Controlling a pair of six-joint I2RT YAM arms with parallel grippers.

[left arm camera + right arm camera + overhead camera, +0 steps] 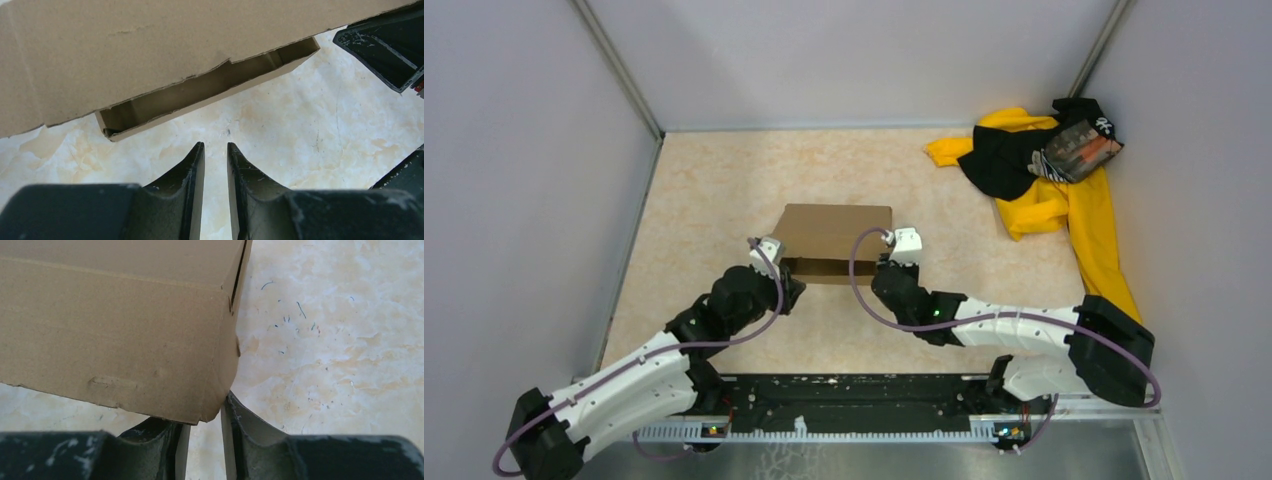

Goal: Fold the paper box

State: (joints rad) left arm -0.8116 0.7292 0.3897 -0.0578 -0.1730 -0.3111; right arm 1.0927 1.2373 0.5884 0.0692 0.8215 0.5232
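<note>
The paper box (836, 232) is lying in the middle of the table (724, 180), folded into a shallow shape. Its lid is hanging over the front wall with a ragged edge, so the inside is showing only as a dark slit. The left gripper (216, 146) is hovering just before this front, near the left corner, with its fingers a little apart and nothing between them. The right gripper (890, 264) is sitting at the near right corner. The cardboard is covering one fingertip there; the fingers seem slightly parted, not pinching. A yellow-and-black cloth pile (1044, 180) is lying far right, with something striped on it that is hard to make out.
</note>
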